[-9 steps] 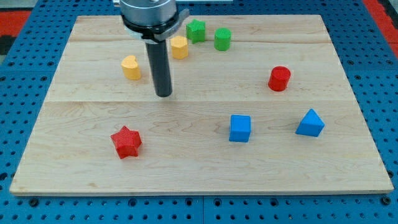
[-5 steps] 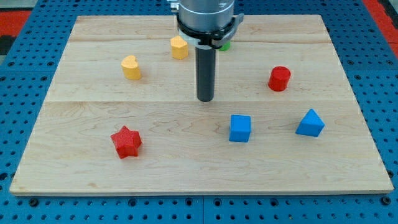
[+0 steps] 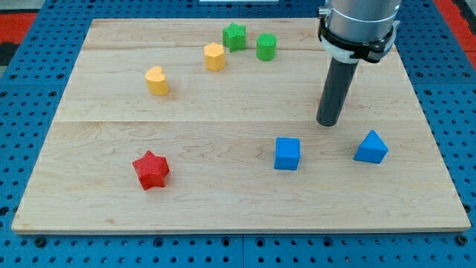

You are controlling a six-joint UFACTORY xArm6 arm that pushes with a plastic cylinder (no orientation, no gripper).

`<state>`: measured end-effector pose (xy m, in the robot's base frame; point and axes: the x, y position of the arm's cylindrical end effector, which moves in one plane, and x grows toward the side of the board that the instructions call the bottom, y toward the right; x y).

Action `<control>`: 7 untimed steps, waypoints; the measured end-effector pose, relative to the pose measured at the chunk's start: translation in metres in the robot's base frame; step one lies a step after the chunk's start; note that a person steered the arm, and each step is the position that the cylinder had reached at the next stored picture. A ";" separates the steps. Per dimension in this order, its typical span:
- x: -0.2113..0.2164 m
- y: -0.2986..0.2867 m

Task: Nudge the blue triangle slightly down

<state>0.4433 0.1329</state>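
On the pale wooden board [image 3: 111, 186], starting from the view's left: a red star-shaped block [image 3: 151, 170] sits low down, a yellow heart-like block [image 3: 157, 80] and a yellow hexagonal block [image 3: 214, 56] lie higher, then a green star-shaped block [image 3: 234, 36] and a green cylinder block [image 3: 266, 47] stand near the top edge. A blue cube block [image 3: 286, 153] rests right of centre. My tip [image 3: 327, 123], a bare dark rod carrying nothing, stands free of every block; a red block is mostly hidden behind the rod. The blue triangle block [image 3: 370, 147] lies toward the board's right edge, at about four o'clock from my tip and near it. To push it down the view, I judge my tip must first reach the triangle's twelve o'clock side.
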 end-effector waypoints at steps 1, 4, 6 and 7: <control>-0.003 0.037; 0.035 0.064; 0.053 0.065; 0.018 0.080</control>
